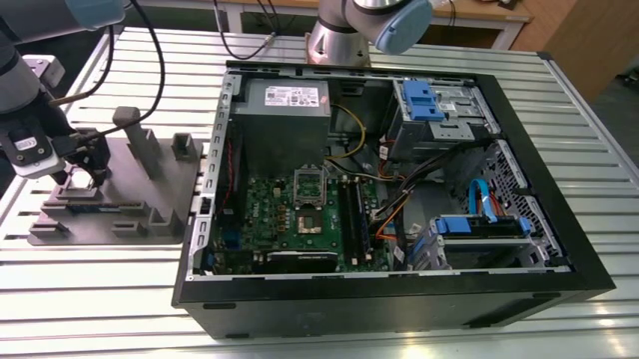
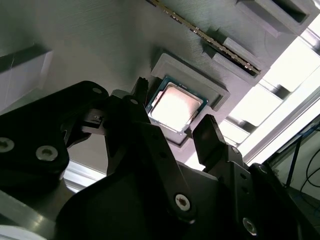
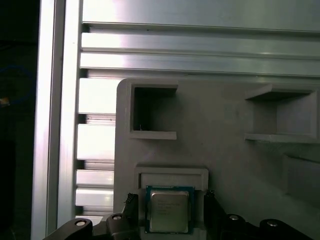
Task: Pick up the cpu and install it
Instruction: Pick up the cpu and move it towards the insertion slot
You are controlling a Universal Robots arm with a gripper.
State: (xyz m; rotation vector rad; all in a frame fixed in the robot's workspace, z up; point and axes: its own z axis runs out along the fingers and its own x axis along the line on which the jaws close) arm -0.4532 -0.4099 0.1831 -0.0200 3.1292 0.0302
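Note:
The cpu [image 3: 168, 210], a small square chip with a dull silver top [image 2: 176, 106], lies flat in a raised cradle on the grey parts fixture [image 1: 160, 187]. In both wrist views it sits between my two black fingers. My gripper [image 3: 170, 199] [image 2: 173, 104] is open, one finger [image 3: 131, 201] on each side of the chip with a small gap to its edges. In the exterior view my gripper [image 1: 82, 179] hangs low over the fixture's left side, left of the computer case [image 1: 399, 299]. The motherboard's socket [image 1: 307, 221] lies in the case with its silver frame [image 1: 308, 185] beside it.
The fixture carries upright grey posts [image 1: 128, 131] and open pockets [image 3: 152, 112] around the cradle. A slatted aluminium table [image 1: 100, 299] lies under everything. Inside the case are a grey power supply [image 1: 289, 101], blue drive bays [image 1: 424, 101] and loose cables [image 1: 399, 209]. A second arm's base [image 1: 340, 41] stands behind the case.

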